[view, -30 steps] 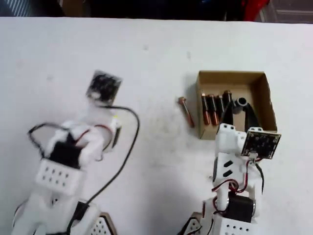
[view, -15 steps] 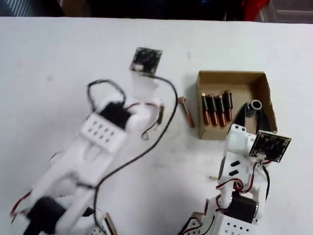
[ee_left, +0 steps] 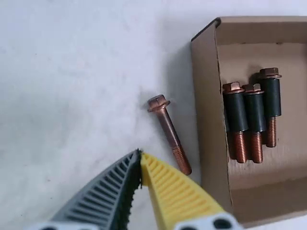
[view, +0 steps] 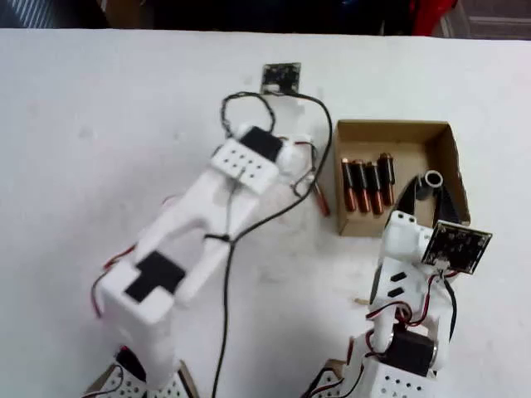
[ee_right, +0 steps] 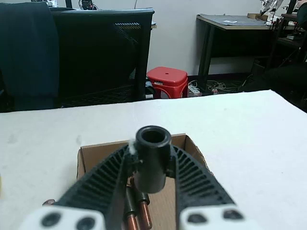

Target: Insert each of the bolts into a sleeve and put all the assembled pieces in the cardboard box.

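Note:
A loose copper bolt (ee_left: 169, 132) lies flat on the white table just outside the cardboard box (ee_left: 207, 120). It shows in the high view as the bolt (view: 320, 200), beside the box wall (view: 394, 128). My left gripper (ee_left: 140, 158) is shut and holds nothing, its tips close beside the bolt's threaded end. Several bolts in black sleeves (view: 366, 185) lie side by side in the box. My right gripper (ee_right: 152, 165) is shut on an upright black sleeve (ee_right: 153, 155), which hangs as the sleeve (view: 432, 178) over the box's near right part.
The left arm (view: 207, 215) stretches diagonally across the table's middle, with its black cable (view: 249, 232) trailing along it. A chair, a red stool (ee_right: 166, 81) and desks stand beyond the table's far edge. Bare tabletop lies at the far left.
My left arm has swung from the table's left side over to the loose bolt by the box. My right gripper, with the sleeve, has shifted slightly rightward and now holds still.

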Robot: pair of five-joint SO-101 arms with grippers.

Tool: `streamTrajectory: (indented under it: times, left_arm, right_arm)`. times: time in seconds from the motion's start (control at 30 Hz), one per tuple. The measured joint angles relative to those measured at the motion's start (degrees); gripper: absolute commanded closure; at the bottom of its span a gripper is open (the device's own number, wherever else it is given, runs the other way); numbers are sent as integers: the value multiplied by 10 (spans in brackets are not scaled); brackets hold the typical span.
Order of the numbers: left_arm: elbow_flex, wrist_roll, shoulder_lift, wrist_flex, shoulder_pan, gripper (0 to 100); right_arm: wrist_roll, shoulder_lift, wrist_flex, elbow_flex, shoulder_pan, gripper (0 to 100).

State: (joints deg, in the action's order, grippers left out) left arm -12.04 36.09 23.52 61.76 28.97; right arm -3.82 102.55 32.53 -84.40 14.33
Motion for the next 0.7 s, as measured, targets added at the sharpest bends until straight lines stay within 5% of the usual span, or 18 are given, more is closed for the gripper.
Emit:
streamTrajectory:
  times: [0.37,0.7]
  left_arm:
    - [-71,13,135,0,9,966]
    - [-103,39,139,0,10,836]
  right_arm:
    - [0,0,-95,-66,1,981]
    - [0,0,-97,-67,1,981]
